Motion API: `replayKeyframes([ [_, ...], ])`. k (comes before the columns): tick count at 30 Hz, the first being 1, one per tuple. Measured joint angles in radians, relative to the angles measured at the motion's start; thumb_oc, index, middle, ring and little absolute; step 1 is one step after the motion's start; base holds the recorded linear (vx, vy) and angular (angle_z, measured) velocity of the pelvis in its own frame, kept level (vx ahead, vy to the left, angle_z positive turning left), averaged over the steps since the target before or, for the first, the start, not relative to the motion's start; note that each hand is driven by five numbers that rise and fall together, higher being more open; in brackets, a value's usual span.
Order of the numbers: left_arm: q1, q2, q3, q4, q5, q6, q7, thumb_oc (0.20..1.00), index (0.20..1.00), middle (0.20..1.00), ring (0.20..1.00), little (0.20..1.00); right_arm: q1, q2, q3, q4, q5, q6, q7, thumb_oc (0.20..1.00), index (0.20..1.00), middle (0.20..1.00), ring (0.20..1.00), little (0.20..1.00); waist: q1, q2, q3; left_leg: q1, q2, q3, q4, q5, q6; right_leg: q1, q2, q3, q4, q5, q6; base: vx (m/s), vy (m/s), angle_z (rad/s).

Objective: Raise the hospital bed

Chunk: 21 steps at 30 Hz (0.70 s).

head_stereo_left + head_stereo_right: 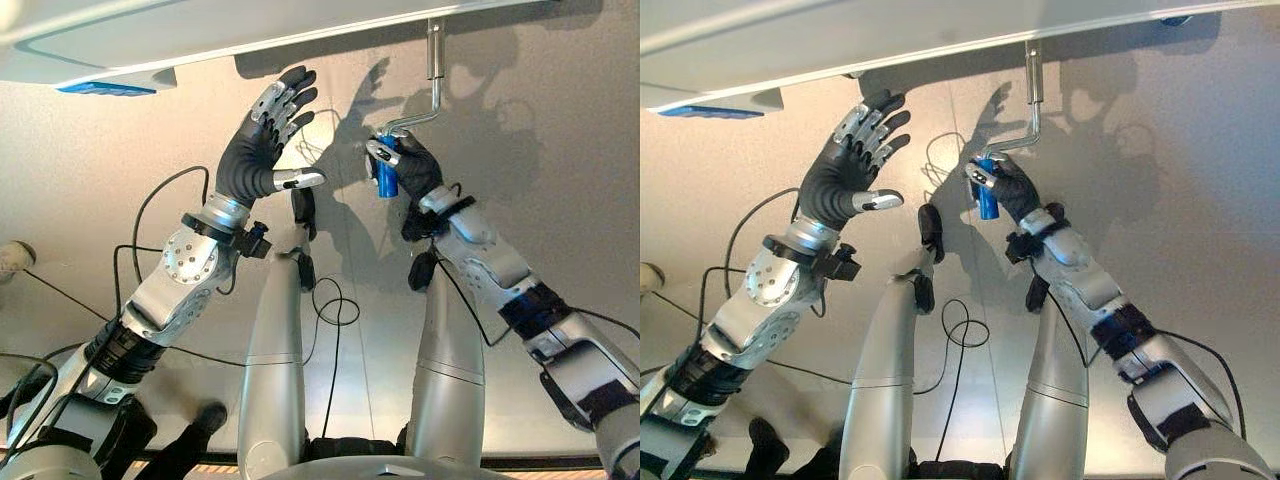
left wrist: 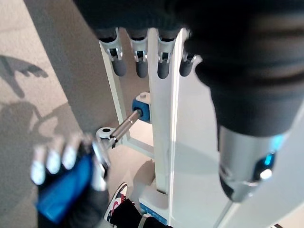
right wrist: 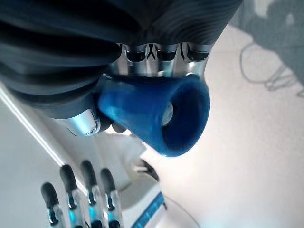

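The white hospital bed's end (image 1: 200, 40) runs along the far side. A metal crank (image 1: 436, 60) hangs from under it and bends into a blue handle (image 1: 387, 178). My right hand (image 1: 412, 165) is shut on that blue handle (image 3: 156, 114), fingers curled round it. My left hand (image 1: 258, 150) is raised to the left of the crank, open with straight spread fingers, holding nothing and close to the bed's edge. In the left wrist view its fingers (image 2: 137, 66) point at the white bed frame (image 2: 161, 118), with the crank shaft (image 2: 126, 126) entering a blue fitting.
Beige floor lies below the bed end. A blue trim piece (image 1: 105, 88) sits on the bed's underside at the left. A person's sneaker (image 2: 116, 206) shows by the bed frame's foot. A pale round object (image 1: 12, 258) lies at the far left.
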Motion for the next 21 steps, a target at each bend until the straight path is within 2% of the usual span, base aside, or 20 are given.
replayKeyframes([
  [3, 0.017, 0.000, 0.005, -0.001, 0.000, -0.001, -0.001, 1.000, 1.000, 1.000, 1.000, 1.000, 0.023, -0.008, -0.021, -0.029, 0.000, -0.003, -0.013, 0.200, 0.200, 0.200, 0.200, 0.200, -0.003, -0.001, 0.000, 0.000, 0.001, -0.001, 0.000, -0.001, 0.001, 0.000, 0.000, 0.001, -0.001, 0.000, -0.003, 0.00, 0.000, 0.00],
  [13, 0.072, 0.002, 0.040, -0.004, -0.001, -0.001, -0.015, 1.000, 1.000, 1.000, 1.000, 1.000, 0.145, -0.018, -0.182, -0.108, 0.000, -0.028, -0.089, 0.200, 0.200, 0.200, 0.200, 0.200, -0.053, -0.003, 0.001, 0.014, 0.006, 0.004, -0.001, -0.008, 0.015, 0.033, 0.005, 0.002, -0.046, 0.022, 0.011, 0.00, -0.005, -0.03],
  [15, 0.076, 0.002, 0.051, -0.015, -0.001, -0.001, -0.022, 1.000, 1.000, 1.000, 1.000, 1.000, 0.157, -0.031, -0.226, -0.107, -0.002, -0.028, -0.101, 0.200, 0.200, 0.200, 0.200, 0.200, -0.051, -0.003, 0.001, 0.015, 0.007, 0.007, 0.000, -0.008, 0.016, 0.034, 0.007, 0.004, -0.052, 0.025, 0.011, 0.00, -0.001, -0.05],
  [21, 0.084, 0.002, 0.078, -0.034, -0.005, -0.003, -0.033, 1.000, 1.000, 1.000, 1.000, 1.000, 0.171, -0.049, -0.249, -0.090, -0.030, -0.028, -0.125, 0.200, 0.200, 0.200, 0.200, 0.200, -0.049, -0.005, 0.002, 0.032, 0.008, 0.008, -0.001, -0.006, 0.011, 0.052, 0.009, 0.005, -0.054, 0.030, 0.012, 0.00, 0.000, 0.00],
])
